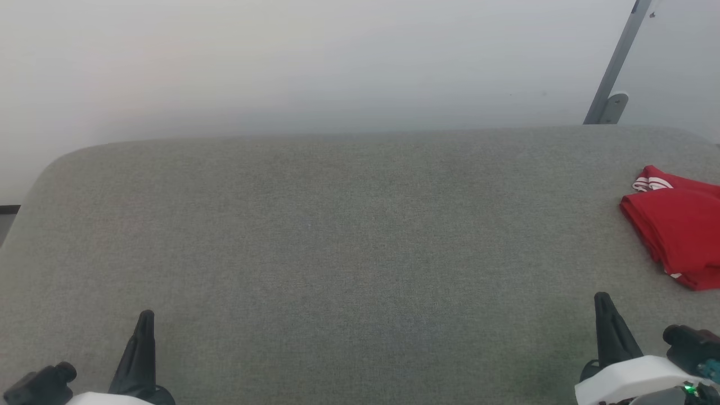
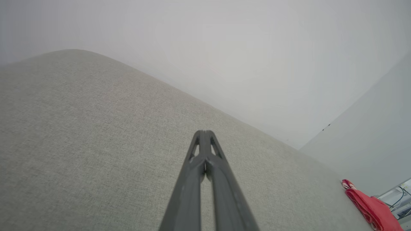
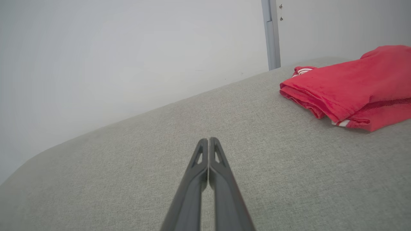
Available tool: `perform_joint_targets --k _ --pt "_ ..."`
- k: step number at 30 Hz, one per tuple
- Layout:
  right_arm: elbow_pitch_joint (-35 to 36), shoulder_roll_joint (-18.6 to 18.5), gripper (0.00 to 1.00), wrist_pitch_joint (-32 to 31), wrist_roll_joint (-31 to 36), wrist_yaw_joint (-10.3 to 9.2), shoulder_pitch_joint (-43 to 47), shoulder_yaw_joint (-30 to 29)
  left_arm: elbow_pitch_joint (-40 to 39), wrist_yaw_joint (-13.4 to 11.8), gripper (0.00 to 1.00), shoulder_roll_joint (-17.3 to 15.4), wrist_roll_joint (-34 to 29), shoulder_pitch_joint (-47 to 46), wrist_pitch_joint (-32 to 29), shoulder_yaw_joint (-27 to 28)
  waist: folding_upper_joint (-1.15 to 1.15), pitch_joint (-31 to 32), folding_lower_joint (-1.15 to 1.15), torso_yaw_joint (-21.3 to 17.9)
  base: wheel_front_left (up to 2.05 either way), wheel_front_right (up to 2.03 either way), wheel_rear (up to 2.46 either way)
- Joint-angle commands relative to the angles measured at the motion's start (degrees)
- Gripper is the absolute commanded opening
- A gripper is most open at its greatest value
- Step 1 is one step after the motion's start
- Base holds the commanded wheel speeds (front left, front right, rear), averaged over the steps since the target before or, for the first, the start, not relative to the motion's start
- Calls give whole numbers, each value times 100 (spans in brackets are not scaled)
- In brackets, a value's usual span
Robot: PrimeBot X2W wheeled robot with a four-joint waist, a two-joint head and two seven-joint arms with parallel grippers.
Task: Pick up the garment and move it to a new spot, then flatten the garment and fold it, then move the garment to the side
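Observation:
The garment (image 1: 678, 230) lies folded in a red bundle at the far right of the grey padded surface, partly cut off by the head view's edge, with striped red-and-white trim showing at its far corner. The bundle (image 3: 350, 86) sits up and to the right in the right wrist view, and as a small red shape (image 2: 372, 207) at the lower right of the left wrist view. My right gripper (image 1: 602, 298) is shut and empty, below and left of the garment. My left gripper (image 1: 146, 315) is shut and empty at the lower left, far from it. Both sets of fingers (image 3: 208, 142) press together.
The grey fabric surface (image 1: 337, 236) spans the view, with a rounded far-left corner and a pale wall behind. A slanted grey metal post (image 1: 613, 73) rises at the far right behind the surface. Equipment with cables (image 2: 399, 200) stands beyond the right end.

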State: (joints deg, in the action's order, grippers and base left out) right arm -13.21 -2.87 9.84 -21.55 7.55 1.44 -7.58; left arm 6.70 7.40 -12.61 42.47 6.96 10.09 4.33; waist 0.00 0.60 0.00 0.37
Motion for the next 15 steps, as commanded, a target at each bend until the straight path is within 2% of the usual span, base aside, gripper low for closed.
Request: perform_joint_targets --k 1,15 --pt "95 -11 0 -59 -275 -2 -167 8 -46 3 0 -31 190 -179 -56 54 0 -1 0 0 0 0 0" --pt "69 -10 0 -370 -1628 -3 -290 34 107 4 0 158 1152 -415 -366 79 0 -11 0 -5 0 0 0"
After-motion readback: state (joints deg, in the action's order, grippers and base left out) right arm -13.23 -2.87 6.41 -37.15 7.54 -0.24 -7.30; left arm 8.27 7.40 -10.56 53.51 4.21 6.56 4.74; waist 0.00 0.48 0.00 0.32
